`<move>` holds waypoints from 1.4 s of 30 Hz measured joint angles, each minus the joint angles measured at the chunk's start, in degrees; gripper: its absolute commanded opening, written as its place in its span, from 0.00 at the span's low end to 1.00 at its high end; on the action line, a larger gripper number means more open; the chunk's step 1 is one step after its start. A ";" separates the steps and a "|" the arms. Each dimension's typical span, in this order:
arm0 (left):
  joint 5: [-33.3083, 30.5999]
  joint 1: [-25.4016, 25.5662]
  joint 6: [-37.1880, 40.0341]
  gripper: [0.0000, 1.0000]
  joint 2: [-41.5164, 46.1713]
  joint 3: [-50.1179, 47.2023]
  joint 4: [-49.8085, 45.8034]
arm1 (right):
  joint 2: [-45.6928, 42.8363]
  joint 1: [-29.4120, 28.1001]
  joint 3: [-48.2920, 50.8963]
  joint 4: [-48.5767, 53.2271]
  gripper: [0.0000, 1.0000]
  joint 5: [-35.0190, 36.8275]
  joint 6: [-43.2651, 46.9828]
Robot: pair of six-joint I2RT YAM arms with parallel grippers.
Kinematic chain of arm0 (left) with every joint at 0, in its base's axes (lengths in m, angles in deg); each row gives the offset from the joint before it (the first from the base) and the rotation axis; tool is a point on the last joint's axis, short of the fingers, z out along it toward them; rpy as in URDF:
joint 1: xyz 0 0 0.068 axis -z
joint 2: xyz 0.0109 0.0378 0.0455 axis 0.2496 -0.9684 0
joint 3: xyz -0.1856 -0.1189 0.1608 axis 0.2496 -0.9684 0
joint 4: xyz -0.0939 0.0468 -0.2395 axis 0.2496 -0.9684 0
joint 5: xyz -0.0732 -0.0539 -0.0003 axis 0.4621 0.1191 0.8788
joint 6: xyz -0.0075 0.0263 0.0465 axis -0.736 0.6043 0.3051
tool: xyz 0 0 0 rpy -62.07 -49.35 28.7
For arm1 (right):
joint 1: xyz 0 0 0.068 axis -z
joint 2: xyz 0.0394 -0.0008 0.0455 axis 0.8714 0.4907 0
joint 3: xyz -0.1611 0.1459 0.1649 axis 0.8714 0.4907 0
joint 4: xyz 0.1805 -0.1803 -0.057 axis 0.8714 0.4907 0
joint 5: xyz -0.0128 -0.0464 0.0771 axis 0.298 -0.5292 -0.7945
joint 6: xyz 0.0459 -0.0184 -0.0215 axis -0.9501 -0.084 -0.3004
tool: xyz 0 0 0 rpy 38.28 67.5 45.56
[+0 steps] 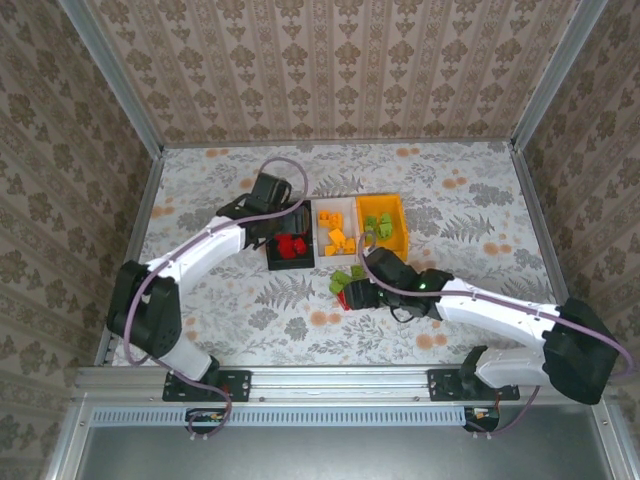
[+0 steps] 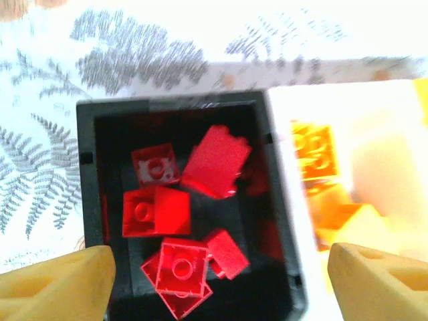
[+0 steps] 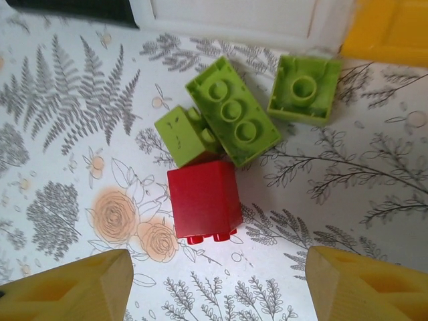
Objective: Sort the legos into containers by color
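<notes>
**Last loose red block sits among the greens**

Nearest the bases, the right gripper (image 3: 214, 287) hovers with jaws spread and empty above a red block (image 3: 204, 198) on the table. That block touches the closest of three green blocks (image 3: 231, 120). The next move is probably to descend, pinch the red one alone, and carry it to the black bin (image 2: 87, 167). Farther back, the left gripper (image 2: 214, 284) hangs released and empty over that bin's red blocks (image 2: 155, 210). The white bin (image 1: 319, 240) holds orange pieces and the orange bin (image 1: 404, 225) holds green ones.

left gripper (image 1: 284, 232) above black bin (image 1: 290, 266) of red legos (image 1: 292, 246); right gripper (image 1: 352, 292) at loose green legos (image 1: 345, 278)
</notes>
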 measured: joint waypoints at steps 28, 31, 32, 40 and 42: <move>-6.97 8.02 -12.50 1.00 44.00 -35.28 -2.47 | 18.69 -3.52 -7.87 -3.10 0.27 -0.04 3.56; -7.80 8.02 -13.22 1.00 45.88 -36.79 -3.34 | 15.26 -3.63 -8.50 -2.21 0.27 -2.40 4.48; -7.89 8.02 -13.46 1.00 46.53 -37.33 -3.48 | 14.19 -3.63 -9.33 -1.73 0.27 -2.93 4.90; -6.86 8.00 -16.06 1.00 48.94 -41.86 -4.39 | 19.28 -2.34 -31.98 0.52 0.29 -3.76 7.04; -6.27 8.00 -16.55 1.00 49.03 -42.12 -4.44 | 24.57 -1.07 -38.29 0.52 0.30 -3.50 7.02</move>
